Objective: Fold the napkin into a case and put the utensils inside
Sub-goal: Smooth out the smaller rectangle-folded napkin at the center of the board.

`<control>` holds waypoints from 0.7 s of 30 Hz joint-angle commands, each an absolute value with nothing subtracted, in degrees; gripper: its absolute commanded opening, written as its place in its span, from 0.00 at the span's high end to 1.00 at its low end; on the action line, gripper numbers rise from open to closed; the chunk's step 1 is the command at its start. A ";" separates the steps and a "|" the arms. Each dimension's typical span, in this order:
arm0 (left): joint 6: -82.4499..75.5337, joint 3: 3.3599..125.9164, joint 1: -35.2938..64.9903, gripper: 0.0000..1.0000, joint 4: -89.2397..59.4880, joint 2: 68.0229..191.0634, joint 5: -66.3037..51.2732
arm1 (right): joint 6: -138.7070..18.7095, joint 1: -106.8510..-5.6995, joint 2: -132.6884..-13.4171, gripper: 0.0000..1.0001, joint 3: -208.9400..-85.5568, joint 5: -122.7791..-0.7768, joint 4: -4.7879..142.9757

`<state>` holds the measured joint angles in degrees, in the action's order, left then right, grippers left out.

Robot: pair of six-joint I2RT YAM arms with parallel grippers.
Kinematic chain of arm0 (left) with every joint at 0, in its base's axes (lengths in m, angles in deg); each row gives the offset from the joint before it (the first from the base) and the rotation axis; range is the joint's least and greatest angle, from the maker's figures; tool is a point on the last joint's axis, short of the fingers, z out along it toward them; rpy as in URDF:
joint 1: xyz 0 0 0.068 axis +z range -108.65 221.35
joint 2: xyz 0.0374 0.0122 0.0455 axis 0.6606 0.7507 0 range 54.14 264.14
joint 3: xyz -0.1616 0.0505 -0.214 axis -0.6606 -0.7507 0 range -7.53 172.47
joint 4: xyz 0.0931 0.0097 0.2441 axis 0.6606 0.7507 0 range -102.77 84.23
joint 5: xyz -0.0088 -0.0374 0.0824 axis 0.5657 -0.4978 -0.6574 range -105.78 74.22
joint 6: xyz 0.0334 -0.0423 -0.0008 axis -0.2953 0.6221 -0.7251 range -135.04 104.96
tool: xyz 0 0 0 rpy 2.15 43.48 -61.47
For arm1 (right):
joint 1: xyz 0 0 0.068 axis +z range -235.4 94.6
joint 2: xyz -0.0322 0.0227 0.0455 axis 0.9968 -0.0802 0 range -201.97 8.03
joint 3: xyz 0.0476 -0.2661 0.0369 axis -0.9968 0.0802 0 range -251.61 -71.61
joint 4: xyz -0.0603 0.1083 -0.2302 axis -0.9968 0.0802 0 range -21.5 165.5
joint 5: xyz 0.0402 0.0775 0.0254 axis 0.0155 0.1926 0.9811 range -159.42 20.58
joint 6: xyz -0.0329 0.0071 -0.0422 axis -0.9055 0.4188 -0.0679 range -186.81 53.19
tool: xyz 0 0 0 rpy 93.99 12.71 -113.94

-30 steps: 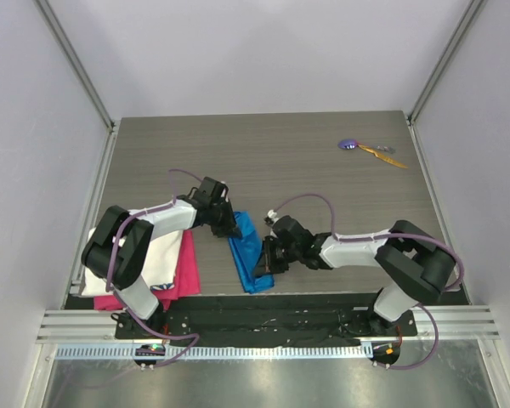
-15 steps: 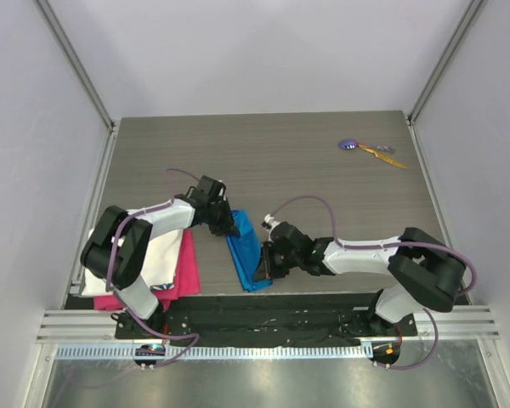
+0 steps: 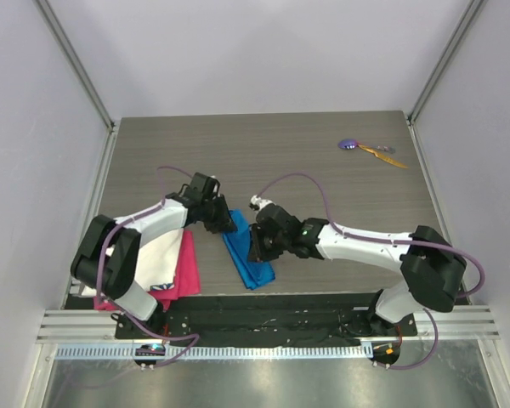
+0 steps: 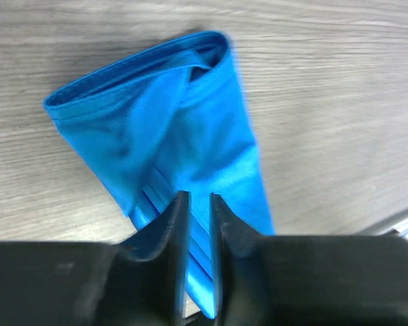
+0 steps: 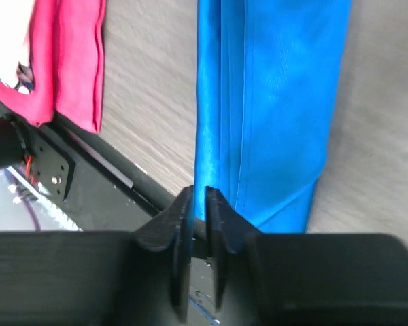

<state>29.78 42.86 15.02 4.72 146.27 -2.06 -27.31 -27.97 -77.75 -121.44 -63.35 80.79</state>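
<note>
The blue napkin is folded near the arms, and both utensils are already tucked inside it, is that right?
No. The napkin is folded near the arms, but both utensils lie out on the table at its far right, as the top view shows.

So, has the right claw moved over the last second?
Yes. The right claw has lifted and shifted slightly away from the near edge of the table, still over the napkin.
</note>
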 commanded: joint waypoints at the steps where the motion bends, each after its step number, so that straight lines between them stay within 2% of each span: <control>1: 31.28 44.93 17.08 0.71 5.94 140.19 -0.22 | -34.55 -27.57 -80.46 0.72 -129.79 -69.16 90.46; 6: 32.60 45.21 21.04 0.62 10.60 133.18 -2.32 | -36.58 -27.48 -85.92 0.58 -136.11 -72.49 92.05; 9: 33.91 43.54 23.94 0.60 13.50 126.59 -5.05 | -37.72 -27.04 -90.22 0.54 -140.24 -74.16 94.07; 16: 33.48 41.60 29.92 0.57 21.15 114.71 -9.18 | -39.04 -25.64 -96.91 0.48 -145.26 -77.59 96.18; 21: 32.16 41.95 30.62 0.57 24.05 111.36 -8.75 | -39.13 -24.15 -100.60 0.48 -148.25 -78.56 97.24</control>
<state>33.71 42.27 30.17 19.89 113.36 -8.29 -38.10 -25.59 -98.97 -144.19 -75.72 95.77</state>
